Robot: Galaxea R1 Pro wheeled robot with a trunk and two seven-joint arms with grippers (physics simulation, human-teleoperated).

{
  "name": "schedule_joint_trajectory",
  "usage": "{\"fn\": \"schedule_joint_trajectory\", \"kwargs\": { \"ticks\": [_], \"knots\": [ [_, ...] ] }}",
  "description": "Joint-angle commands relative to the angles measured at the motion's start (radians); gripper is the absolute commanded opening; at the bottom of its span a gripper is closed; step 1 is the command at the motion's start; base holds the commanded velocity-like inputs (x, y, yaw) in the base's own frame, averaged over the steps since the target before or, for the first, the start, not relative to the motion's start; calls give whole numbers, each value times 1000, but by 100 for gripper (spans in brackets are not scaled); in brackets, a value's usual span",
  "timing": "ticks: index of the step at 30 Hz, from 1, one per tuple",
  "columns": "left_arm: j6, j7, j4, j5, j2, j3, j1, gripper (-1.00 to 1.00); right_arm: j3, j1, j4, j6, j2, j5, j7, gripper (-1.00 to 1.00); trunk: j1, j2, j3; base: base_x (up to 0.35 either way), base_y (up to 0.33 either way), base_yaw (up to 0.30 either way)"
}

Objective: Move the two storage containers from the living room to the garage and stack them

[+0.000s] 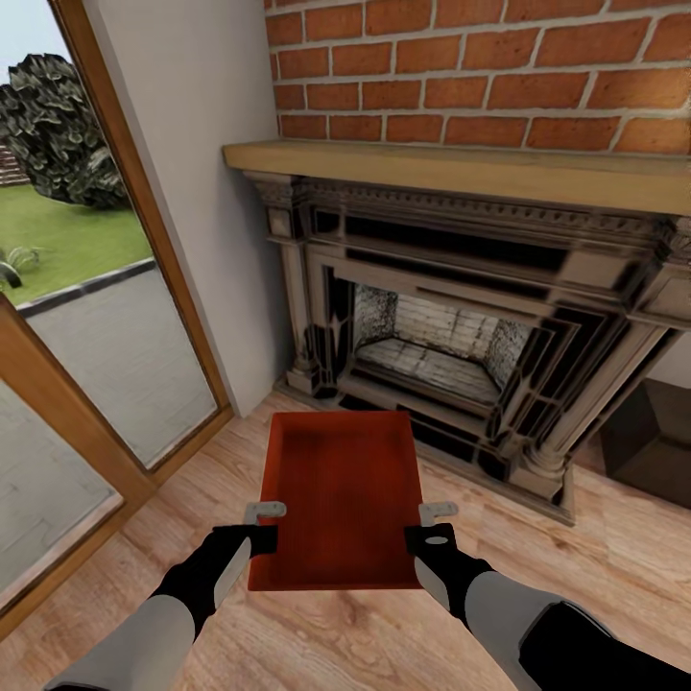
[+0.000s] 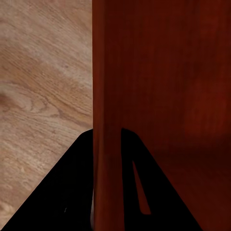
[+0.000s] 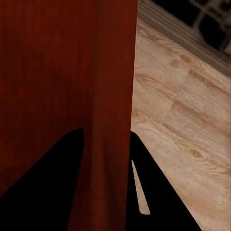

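One red-orange storage container hangs in front of me over the light wood plank floor of the living room, its open top facing up and nothing inside. My left gripper is shut on its left wall and my right gripper is shut on its right wall. In the left wrist view the container's wall runs between the black fingers. The right wrist view shows the other wall pinched the same way. The second container and the garage are out of view.
The ornate dark fireplace under the red brick chimney stands straight ahead, close behind the container. A tall wood-framed glass door runs along the left. A low dark-brown cabinet sits at the right.
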Motion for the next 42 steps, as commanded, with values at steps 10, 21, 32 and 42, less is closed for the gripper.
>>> {"fn": "schedule_joint_trajectory", "kwargs": {
  "ticks": [10, 21, 32, 42],
  "knots": [
    [-1, 10, -28, -27, -4, 6, -1, -100, 4, 0, 5, -2, 1, -26, -40, -100, 0, -1, 15, 0, 0, 0],
    [-1, 10, -28, -27, -4, 6, -1, -100, 4, -1, 5, -2, 1, -26, -41, -100, 0, -1, 32, 0, 0, 0],
    [-1, 10, -28, -27, -4, 6, -1, -100, 4, 0, 5, -2, 1, -26, -41, -100, 0, -1, 49, 0, 0, 0],
    [-1, 11, -28, -27, -4, 6, -1, -100, 4, 0, 5, -2, 1, -26, -41, -100, 0, -1, 65, 0, 0, 0]
  ]
}}
